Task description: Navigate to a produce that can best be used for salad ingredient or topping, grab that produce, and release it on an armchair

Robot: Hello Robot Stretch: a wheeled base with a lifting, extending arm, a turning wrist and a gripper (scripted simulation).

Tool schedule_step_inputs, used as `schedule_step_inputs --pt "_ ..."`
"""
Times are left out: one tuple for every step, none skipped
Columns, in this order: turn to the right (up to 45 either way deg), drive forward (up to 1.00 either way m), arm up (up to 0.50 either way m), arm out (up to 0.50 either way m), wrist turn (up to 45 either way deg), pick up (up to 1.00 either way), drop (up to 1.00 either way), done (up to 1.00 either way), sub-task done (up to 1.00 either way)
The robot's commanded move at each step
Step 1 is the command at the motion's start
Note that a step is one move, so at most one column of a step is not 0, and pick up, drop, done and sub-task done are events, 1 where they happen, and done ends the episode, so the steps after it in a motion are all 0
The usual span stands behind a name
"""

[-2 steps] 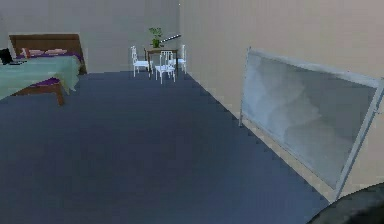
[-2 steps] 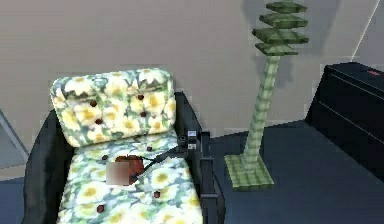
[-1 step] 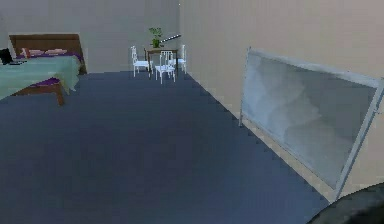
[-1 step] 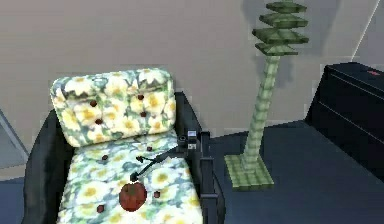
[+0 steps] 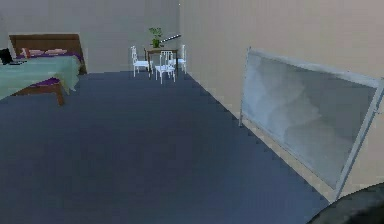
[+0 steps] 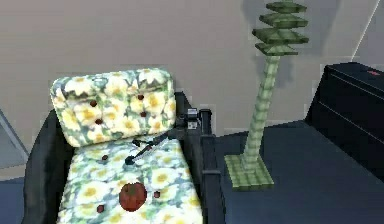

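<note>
An armchair point(image 6: 110, 110) with a floral yellow and green cushion and a dark frame fills the arm side view's left. A round red thing point(image 6: 133, 196), tomato-like, lies on its seat near the front. The arm's dark bar point(image 6: 206, 165) rises along the chair's right armrest. The gripper point(image 6: 140, 153), with its thin dark fingers, shows against the seat cushion, above the red thing. I cannot tell whether it holds anything.
A tall green tiered stand point(image 6: 262, 100) on a square base stands right of the armchair, with a dark cabinet point(image 6: 352, 110) beyond it. Ahead lie dark open floor, a bed point(image 5: 40, 68) at the far left, a small table with white chairs point(image 5: 158, 62), and a large framed pane point(image 5: 305, 105) against the right wall.
</note>
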Motion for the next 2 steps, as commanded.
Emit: schedule_step_inputs --pt "0.0 0.00 0.00 -0.08 0.0 0.00 0.00 0.00 0.00" --pt "0.0 0.00 0.00 0.00 0.0 0.00 0.00 1.00 0.00"
